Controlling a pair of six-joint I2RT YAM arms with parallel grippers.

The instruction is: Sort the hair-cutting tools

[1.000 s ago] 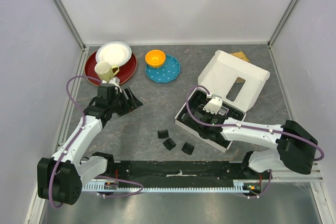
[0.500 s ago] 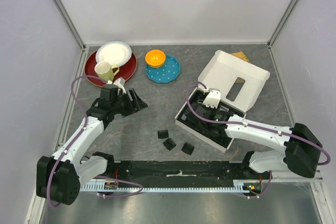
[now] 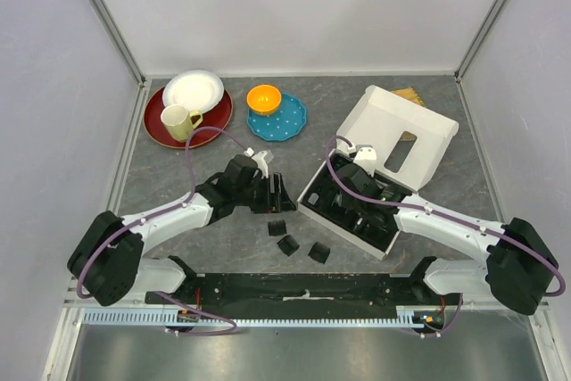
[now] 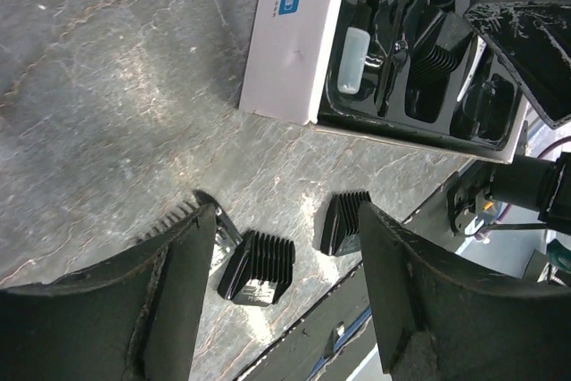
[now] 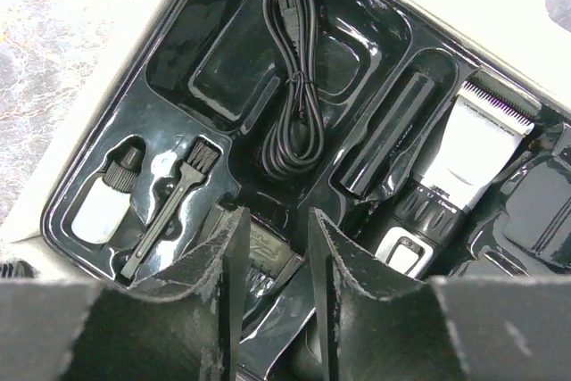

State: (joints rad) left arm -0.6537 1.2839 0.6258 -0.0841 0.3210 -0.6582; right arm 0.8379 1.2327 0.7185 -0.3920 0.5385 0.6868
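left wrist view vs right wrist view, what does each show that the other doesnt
Only the left wrist view: three loose comb attachments on the table, and the blue-labelled outer wall of the white box. Only the right wrist view, plainly: the coiled cord and the clipper in their compartments. Both: the black tray and the white bottle in it.
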